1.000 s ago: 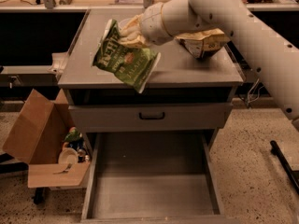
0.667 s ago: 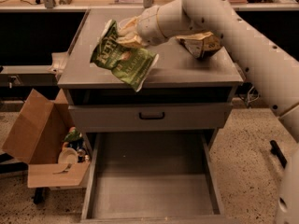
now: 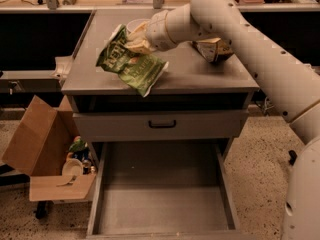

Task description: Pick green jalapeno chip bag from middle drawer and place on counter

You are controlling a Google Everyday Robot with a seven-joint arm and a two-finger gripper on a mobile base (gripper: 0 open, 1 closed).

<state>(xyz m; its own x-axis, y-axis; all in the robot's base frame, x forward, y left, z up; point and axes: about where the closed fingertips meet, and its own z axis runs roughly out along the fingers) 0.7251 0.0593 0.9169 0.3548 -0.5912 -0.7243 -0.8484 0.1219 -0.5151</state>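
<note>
Gripper [image 3: 136,40] over the left half of the counter [image 3: 200,76], fingers opening around the upper edge of the green jalapeno chip bag [image 3: 131,65]. Bag hangs tilted just below the gripper, its lower corner reaching the counter's front rim; whether it touches the surface cannot be told. Yellow-tan bag [image 3: 214,49] lies on the counter, right of the gripper as seen, partly behind the arm. Closed drawer front [image 3: 161,125] with dark handle sits below the gripper. Middle drawer [image 3: 160,204] stands pulled out, well below the gripper. Cardboard box [image 3: 35,144] on the floor, lower left of the gripper.
</note>
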